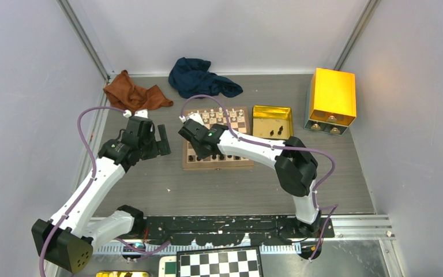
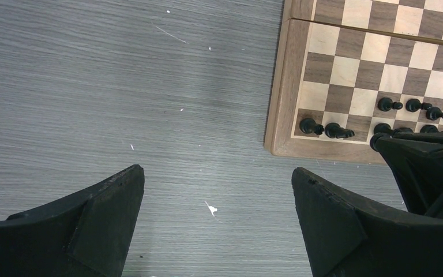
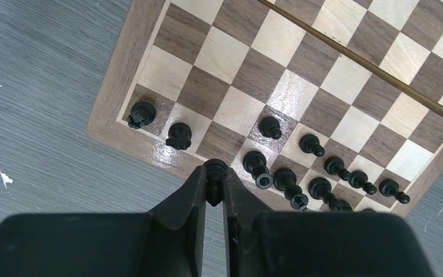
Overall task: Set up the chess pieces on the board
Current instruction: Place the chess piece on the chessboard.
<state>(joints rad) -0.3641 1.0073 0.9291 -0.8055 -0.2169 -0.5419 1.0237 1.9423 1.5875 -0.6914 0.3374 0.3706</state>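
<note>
Two grippers in view, both mine.

Left gripper (image 2: 216, 193): jaws spread wide with nothing between them. It hovers over bare grey table (image 2: 121, 86), just off the left rim of the board (image 2: 281, 86). At the far-left corner of the table lies a rust-brown cloth (image 1: 135, 93), with a dark blue cloth (image 1: 202, 78) to its right.

Board: wooden, with light and dark squares, lying mid-table. Black chess pieces (image 3: 300, 173) stand along its near edge. A castle-topped one (image 3: 141, 113) sits on the near-left corner square and a second piece (image 3: 179, 135) on the next square. Further right, the others crowd in two uneven rows, and a couple of them look tipped. Cream pieces (image 1: 222, 115) line the far side.

Right gripper (image 3: 214, 183): fingers pinched on one small black piece (image 3: 214, 169), whose head shows between the tips. It hangs over the board's near rim, just right of the second piece. I cannot tell whether the piece touches the wood.

Right of the board and just beside it is a shallow gold tin tray (image 1: 263, 117) with a few dark pieces (image 1: 277, 130) inside. Farther right stands a yellow box (image 1: 331, 95).
</note>
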